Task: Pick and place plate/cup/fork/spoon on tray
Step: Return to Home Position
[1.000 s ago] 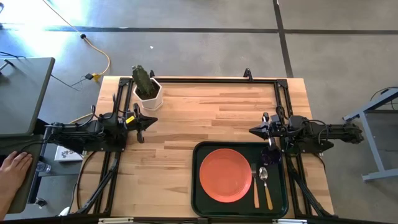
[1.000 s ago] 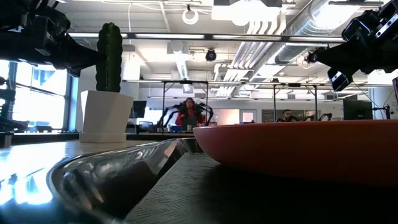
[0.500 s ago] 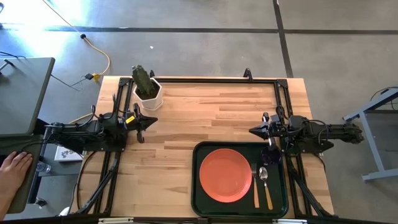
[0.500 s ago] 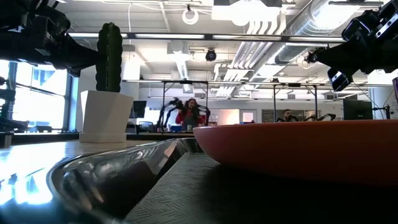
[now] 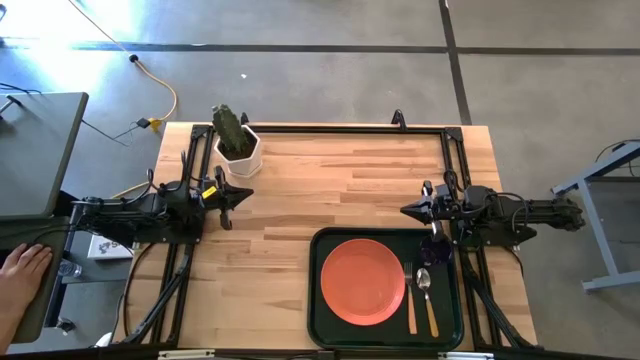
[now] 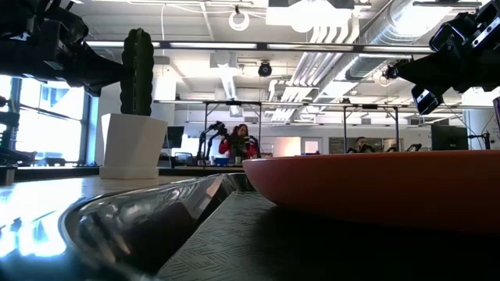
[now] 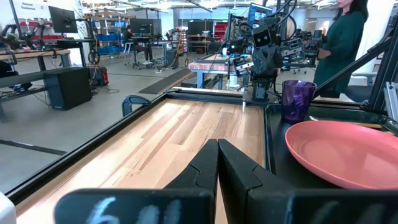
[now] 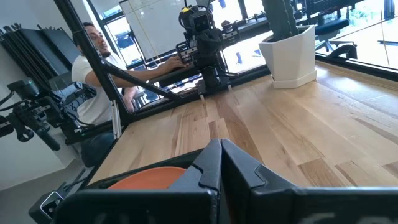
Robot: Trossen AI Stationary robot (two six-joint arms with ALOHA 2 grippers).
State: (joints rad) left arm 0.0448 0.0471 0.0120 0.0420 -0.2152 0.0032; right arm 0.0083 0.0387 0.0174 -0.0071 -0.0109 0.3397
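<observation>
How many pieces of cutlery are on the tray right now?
2: the fork and the spoon lie side by side on the tray, right of the plate. None seems hidden.

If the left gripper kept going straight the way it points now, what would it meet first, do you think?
Probably only bare wooden table at first. The shut left gripper points across at the right gripper, which looks like the first thing in line; the white cactus pot sits beside that line.

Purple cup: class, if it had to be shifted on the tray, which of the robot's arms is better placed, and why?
Probably the right. The right gripper hangs beside the cup at the tray's far corner; the left gripper waits across the table near the cactus pot.
</observation>
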